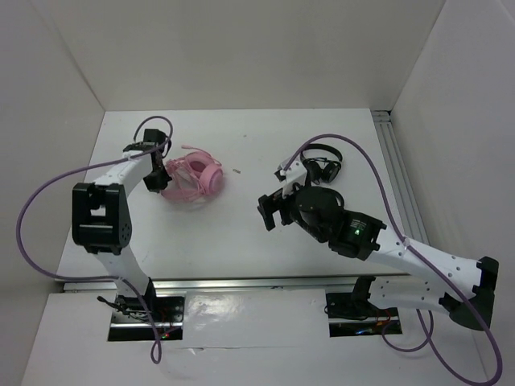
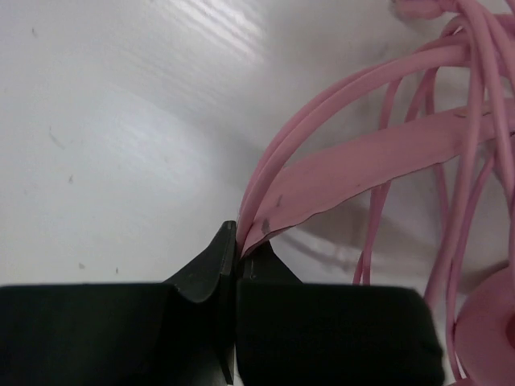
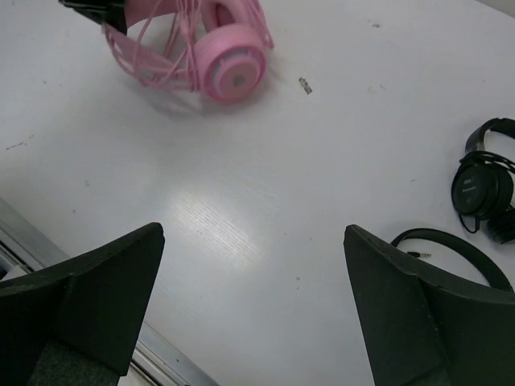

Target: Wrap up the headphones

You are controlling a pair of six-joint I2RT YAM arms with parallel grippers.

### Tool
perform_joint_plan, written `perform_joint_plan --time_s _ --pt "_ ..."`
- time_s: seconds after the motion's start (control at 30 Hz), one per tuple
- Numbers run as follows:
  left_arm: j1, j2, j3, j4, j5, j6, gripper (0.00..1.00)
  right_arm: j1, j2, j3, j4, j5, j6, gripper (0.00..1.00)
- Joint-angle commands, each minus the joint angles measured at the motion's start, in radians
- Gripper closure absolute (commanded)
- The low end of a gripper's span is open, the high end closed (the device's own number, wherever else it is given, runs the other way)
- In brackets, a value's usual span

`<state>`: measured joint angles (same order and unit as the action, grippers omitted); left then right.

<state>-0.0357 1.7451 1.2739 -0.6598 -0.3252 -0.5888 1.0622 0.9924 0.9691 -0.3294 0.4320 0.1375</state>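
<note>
the pink headphones (image 1: 193, 178) are seen on the far left part of the white table (image 1: 241, 233), lying on their side, with the thin cord (image 2: 475, 121) looped about the frame. the left gripper (image 2: 233, 245) is closed tight on the end of the flat pink headband (image 2: 362, 165), and the band is pinched between its jaws. the right gripper (image 3: 253, 237) is held above the middle of the table, well apart from the pink headphones, with its jaws spread wide and nothing between them. black headphones (image 3: 483, 181) are seen at the far right side.
</note>
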Motion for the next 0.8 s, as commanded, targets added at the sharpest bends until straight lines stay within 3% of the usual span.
perform_joint_plan --time_s 0.0,0.17,0.33,0.4,0.63,0.7,0.73,0.77 --pt "0.065 0.079 0.105 0.101 0.0 -0.094 1.0 -0.002 0.008 -0.012 0.041 -0.044 0.022 0.0" --pt "0.175 0.246 0.2 0.101 -0.026 -0.094 1.0 0.007 0.008 -0.069 0.072 -0.148 0.051 0.0" --pt "0.218 0.338 0.266 0.091 -0.037 -0.118 1.0 0.007 -0.014 -0.125 0.116 -0.159 0.06 0.0" --pt "0.227 0.373 0.295 0.066 -0.064 -0.144 0.95 0.007 0.0 -0.136 0.116 -0.141 0.069 0.0" --pt "0.218 0.426 0.384 -0.004 0.032 -0.12 0.45 0.016 0.028 -0.113 0.087 -0.081 0.168 0.0" --pt "0.218 0.36 0.329 -0.004 0.052 -0.146 0.27 0.016 0.016 -0.087 0.06 -0.072 0.18 0.0" --pt "0.218 0.334 0.311 0.005 0.066 -0.166 0.0 0.016 0.006 -0.078 0.05 -0.072 0.189 0.0" --pt "0.218 0.308 0.294 0.005 0.066 -0.175 0.0 0.016 0.006 -0.078 0.05 -0.072 0.189 0.0"
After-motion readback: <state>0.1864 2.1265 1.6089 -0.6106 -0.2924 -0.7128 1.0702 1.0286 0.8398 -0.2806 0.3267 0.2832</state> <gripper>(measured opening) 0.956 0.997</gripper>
